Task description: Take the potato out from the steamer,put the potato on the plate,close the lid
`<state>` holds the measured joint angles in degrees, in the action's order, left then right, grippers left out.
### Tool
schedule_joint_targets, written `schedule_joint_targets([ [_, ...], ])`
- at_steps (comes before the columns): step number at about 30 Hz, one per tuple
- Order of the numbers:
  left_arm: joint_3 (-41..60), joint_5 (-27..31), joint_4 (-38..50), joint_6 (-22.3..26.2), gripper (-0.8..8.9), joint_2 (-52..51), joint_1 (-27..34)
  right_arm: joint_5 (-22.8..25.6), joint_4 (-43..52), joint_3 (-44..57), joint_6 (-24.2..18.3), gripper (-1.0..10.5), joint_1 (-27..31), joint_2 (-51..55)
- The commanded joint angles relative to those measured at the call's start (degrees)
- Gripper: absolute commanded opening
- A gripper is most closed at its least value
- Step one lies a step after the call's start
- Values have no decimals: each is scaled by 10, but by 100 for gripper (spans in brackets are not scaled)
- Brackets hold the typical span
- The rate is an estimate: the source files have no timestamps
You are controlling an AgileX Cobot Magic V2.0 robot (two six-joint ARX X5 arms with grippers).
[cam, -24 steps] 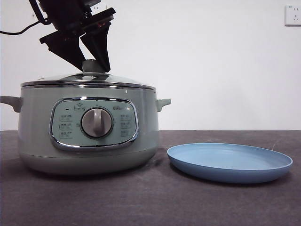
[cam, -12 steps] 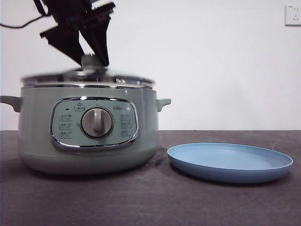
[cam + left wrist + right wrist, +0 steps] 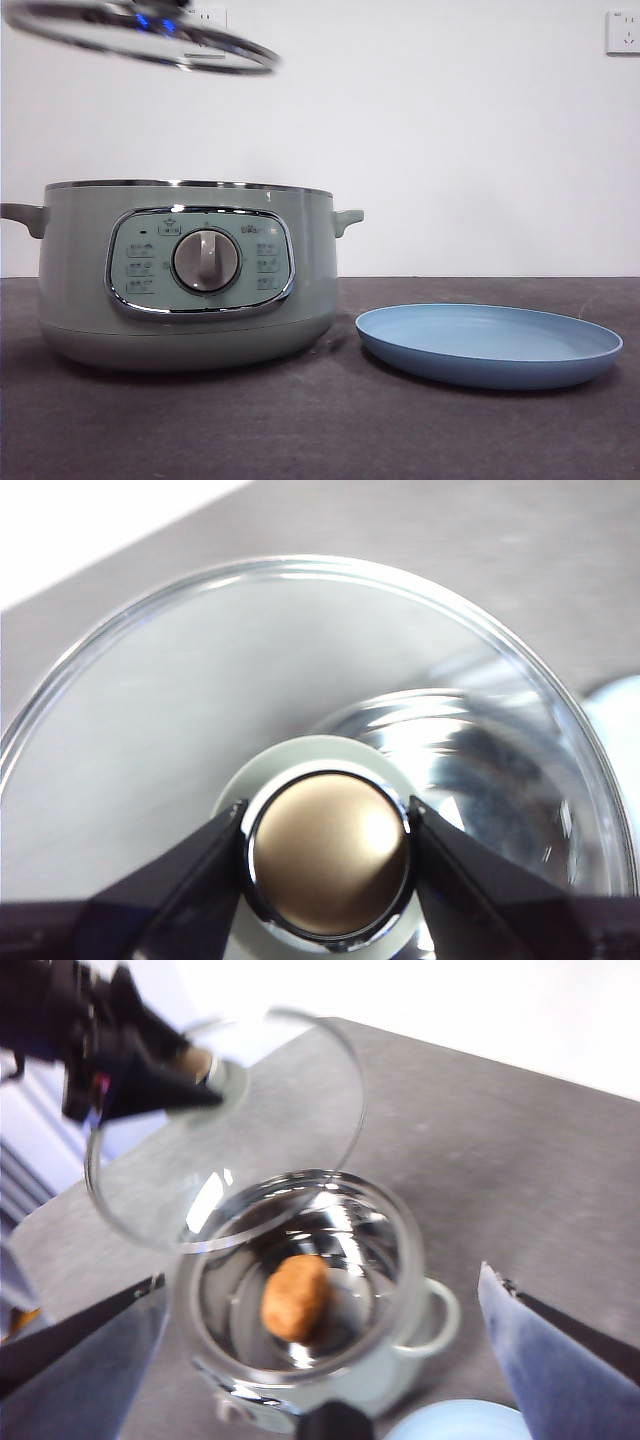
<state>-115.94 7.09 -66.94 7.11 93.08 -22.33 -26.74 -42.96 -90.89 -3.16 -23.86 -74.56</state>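
Left gripper [image 3: 327,865] clamps lid [image 3: 140,35] knob, tilted above steamer [image 3: 185,270].

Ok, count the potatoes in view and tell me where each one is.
1. The potato lies on the bottom inside the open steamer, seen from the right wrist. The front view cannot see inside the steamer.

A dark grey table [image 3: 320,430] with a faintly mottled top runs across the whole lower part of the front view; behind it rises a plain white wall [image 3: 470,140]; 1 white wall socket [image 3: 622,32] sits high on that wall, close to the upper corner on the plate's side, cut off by the picture's edge; both wrist views show the same table as a matte grey surface [image 3: 520,1150], with bright white beyond its far edge.
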Motion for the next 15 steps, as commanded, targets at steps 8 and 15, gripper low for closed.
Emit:
schedule_joint_targets([
  [8, -135, 211, -126, 10, -8, -30, 33, 90, 12, -57, 23, 686, -132, -136],
  [15, -135, 244, -126, 5, -8, -89, 45, 139, -64, -223, 19, 685, -180, -303],
])
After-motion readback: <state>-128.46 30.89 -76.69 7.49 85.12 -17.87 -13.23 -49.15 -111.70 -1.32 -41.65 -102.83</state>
